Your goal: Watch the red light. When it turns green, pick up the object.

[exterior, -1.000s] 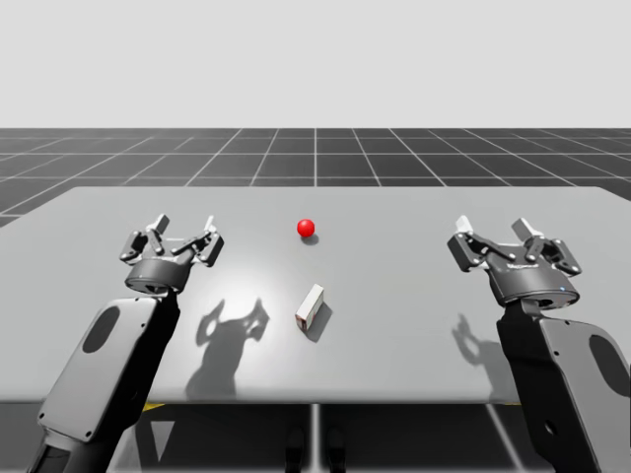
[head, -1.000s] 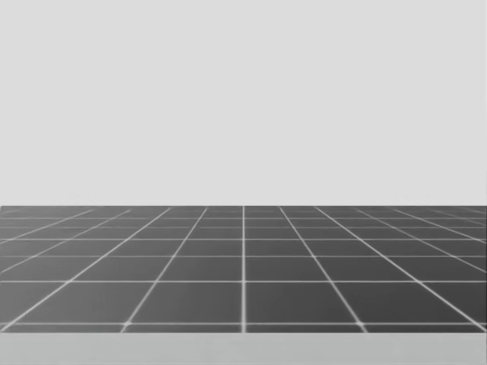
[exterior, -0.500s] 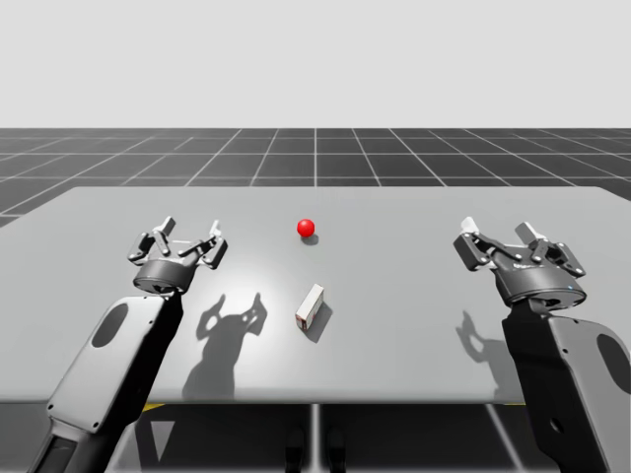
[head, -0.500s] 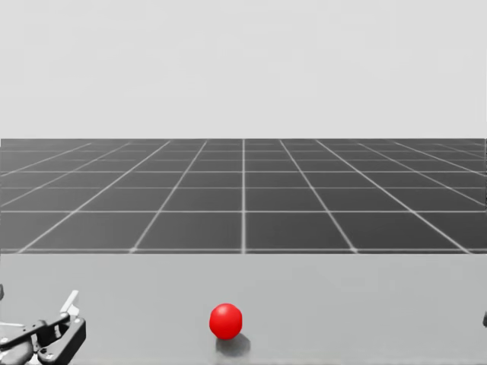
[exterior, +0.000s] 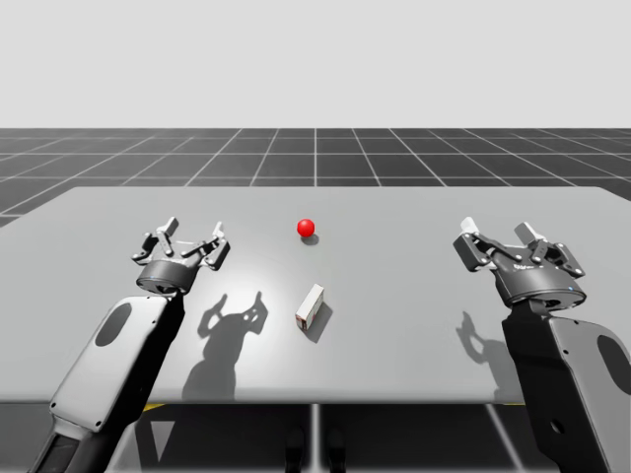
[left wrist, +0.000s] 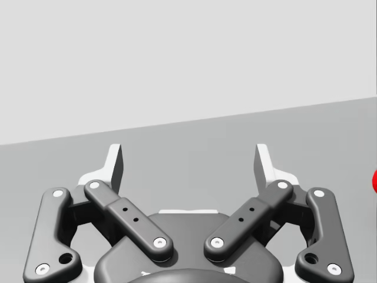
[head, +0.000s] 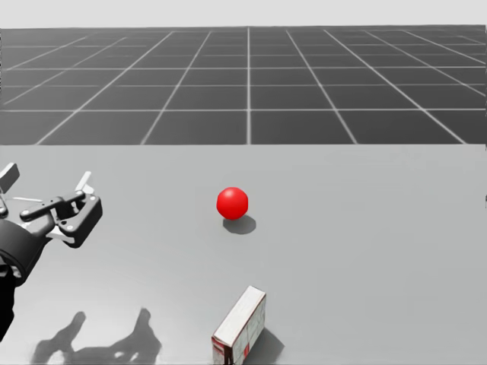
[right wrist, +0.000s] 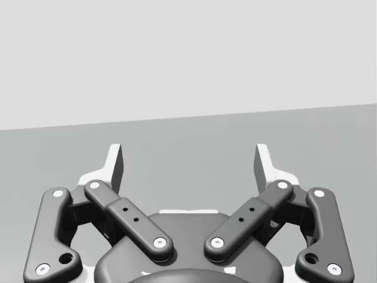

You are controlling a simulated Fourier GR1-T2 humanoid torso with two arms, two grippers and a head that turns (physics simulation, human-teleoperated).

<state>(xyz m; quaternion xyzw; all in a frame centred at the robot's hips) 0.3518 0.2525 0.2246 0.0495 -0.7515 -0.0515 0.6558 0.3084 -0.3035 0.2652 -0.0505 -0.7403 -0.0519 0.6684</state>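
Our head has tipped down; the small box lies mid-table, near of the red light, long axis running near to far, closer to our open, empty left gripper than our open right gripper.

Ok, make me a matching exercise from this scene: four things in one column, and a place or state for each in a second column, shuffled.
Things:
1. light
2. box
3. left gripper
4. right gripper

Places and states:
A. open, above the right side of the table
B. lying on the table, nearer to me than the light
C. red, at the middle of the table, toward its far edge
D. open, above the left side of the table

Pairs: 1-C, 2-B, 3-D, 4-A.
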